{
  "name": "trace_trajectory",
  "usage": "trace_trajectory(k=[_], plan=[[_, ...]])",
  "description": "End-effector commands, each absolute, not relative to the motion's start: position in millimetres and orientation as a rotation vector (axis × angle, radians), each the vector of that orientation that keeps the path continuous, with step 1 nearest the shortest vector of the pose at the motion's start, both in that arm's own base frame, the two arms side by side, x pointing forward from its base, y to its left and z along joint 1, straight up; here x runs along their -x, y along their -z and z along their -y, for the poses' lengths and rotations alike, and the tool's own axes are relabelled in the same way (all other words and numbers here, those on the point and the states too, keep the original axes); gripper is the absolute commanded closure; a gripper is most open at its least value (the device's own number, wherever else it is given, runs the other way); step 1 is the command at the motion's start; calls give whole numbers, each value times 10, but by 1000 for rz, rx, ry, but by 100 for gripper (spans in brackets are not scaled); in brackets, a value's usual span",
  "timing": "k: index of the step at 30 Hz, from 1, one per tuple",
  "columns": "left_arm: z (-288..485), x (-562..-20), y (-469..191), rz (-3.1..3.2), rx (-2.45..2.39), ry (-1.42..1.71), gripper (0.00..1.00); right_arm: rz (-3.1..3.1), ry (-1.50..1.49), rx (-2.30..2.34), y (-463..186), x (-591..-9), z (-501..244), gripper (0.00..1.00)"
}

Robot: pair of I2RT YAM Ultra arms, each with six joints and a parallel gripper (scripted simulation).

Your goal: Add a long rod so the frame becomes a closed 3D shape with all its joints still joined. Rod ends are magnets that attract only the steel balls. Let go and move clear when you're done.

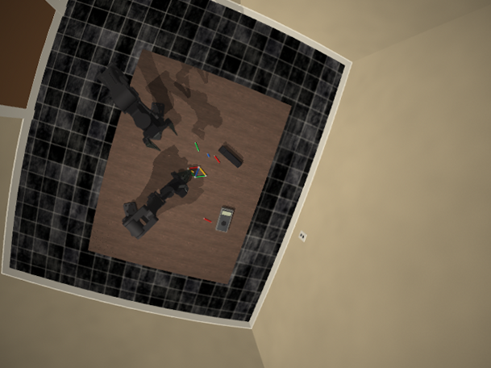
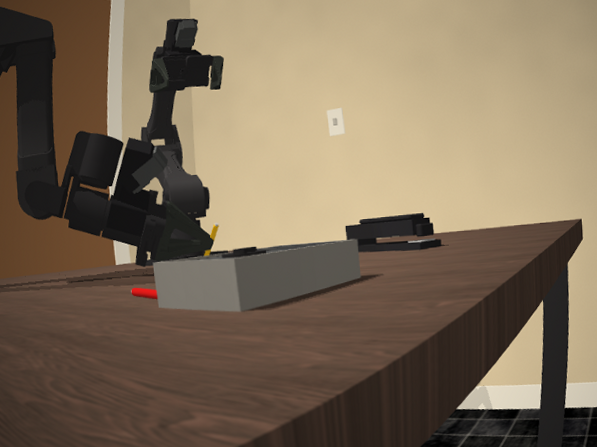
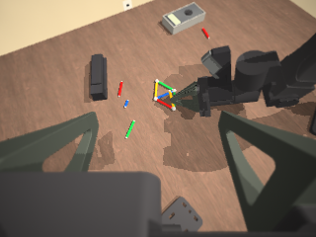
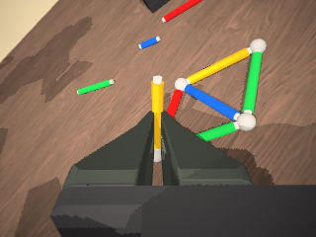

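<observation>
My right gripper [image 4: 157,118] [image 3: 171,100] is shut on a long yellow rod [image 4: 157,96] [image 2: 214,231], which stands out beyond the fingertips, steeply tilted in the exterior view. Below and beside it, the flat frame [image 4: 212,103] [image 3: 165,86] [image 1: 201,176] lies on the table: yellow, blue and green rods form one triangle, with a red rod and another green rod running from the blue rod's balls behind my right fingers. The fourth ball [image 3: 173,108] shows in the left wrist view. Contact between held rod and frame balls cannot be told. My left gripper [image 3: 158,118] [image 1: 167,142] is open and empty, high above the table.
Loose on the table [image 1: 165,251] are a green rod [image 4: 95,87] [image 3: 130,129], a short blue rod [image 4: 149,42] and a red rod [image 3: 120,89]. A black stapler-like object [image 3: 99,77] is beyond them. Another red rod [image 3: 205,34] lies near a grey meter [image 3: 184,19] [image 1: 225,219].
</observation>
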State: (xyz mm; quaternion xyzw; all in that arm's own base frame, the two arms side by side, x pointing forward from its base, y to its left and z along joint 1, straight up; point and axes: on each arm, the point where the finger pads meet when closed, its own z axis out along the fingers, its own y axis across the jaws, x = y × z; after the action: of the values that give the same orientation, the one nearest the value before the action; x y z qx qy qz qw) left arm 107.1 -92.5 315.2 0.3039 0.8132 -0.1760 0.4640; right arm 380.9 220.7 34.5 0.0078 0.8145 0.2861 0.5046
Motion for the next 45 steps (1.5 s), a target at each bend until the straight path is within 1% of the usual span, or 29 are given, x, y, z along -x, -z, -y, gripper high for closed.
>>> trace_trajectory(k=[1, 4, 10, 12, 14, 17, 21, 23, 28, 35, 45], plan=[[1043, -1111, -3064, -2013, -801, 444, 0, -1964, -690, -17, -324, -3765, -2210, 100], [1238, -946, -3025, -1959, -985, 534, 0, -1964, -690, -17, -324, -3765, -2210, 100], [1273, -972, -3029, -1945, -990, 544, 0, -1964, -690, -16, -324, -3765, -2210, 100], [1261, -1129, -3066, -1948, -905, 506, 0, -1964, -690, -16, -324, -3765, -2210, 100], [1360, -1428, -3042, -1944, -816, 471, 0, -1964, -690, -16, -324, -3765, -2210, 100], [1625, -1792, -2760, -1987, -802, 448, 0, -1956, -694, -19, -367, -3803, -2213, 100], [1869, -2103, -2419, -2051, -804, 426, 0, -1956, -694, -19, -367, -3803, -2213, 100], [1869, -2103, -2419, -2051, -804, 426, 0, -1956, -694, -19, -367, -3803, -2213, 100], [2169, -2494, -2013, -2153, -817, 382, 0, -1956, -694, -19, -367, -3803, -2213, 100], [2434, -2877, -1476, -2283, -836, 323, 0, -1956, -694, -19, -367, -3803, -2213, 100], [2610, -3097, -1185, -2349, -853, 293, 0, -1956, -694, -19, -367, -3803, -2213, 100]])
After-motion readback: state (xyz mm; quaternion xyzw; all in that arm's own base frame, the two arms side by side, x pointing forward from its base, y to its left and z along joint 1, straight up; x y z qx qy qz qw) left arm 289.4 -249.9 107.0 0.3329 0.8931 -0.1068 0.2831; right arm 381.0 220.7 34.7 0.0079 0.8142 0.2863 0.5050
